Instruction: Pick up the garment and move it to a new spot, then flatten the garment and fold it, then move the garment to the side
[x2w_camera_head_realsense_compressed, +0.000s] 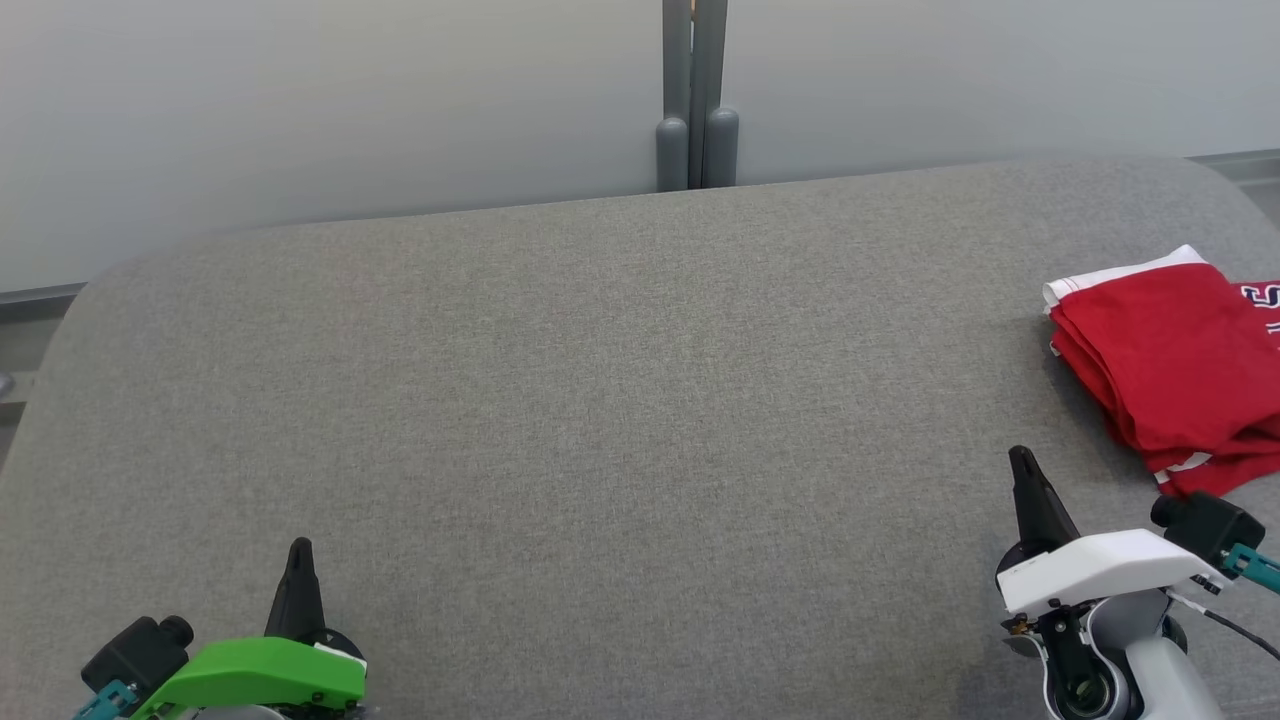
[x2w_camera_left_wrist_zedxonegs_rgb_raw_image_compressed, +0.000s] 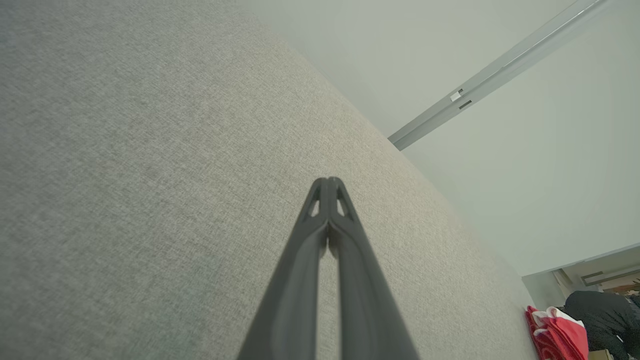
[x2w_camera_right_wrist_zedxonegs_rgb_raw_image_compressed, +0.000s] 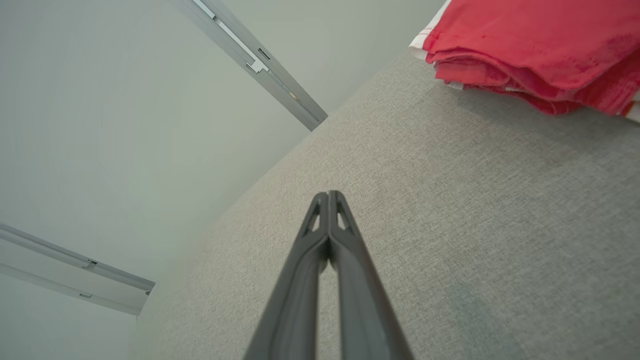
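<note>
While folded garment (x2w_camera_head_realsense_compressed: 1165, 350) lies right, grey table (x2w_camera_head_realsense_compressed: 600, 400), post (x2w_camera_head_realsense_compressed: 695, 100) behind

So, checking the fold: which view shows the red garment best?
Head view: the folded red fabric garment shows almost whole. Right wrist view shows its layered edge, cropped; left wrist view, a distant sliver.

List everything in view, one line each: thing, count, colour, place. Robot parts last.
folded garment: one, red with white trim, right edge of the padded surface
padded surface: one, grey fabric, spanning the head view
wall panels: two, pale grey, behind the surface
upright rail: one, dark grey, between the panels at the back
left gripper: one, dark fingers shut, green wrist cover, lower left over bare surface
right gripper: one, dark fingers shut, white wrist cover, lower right, apart from the garment
</note>
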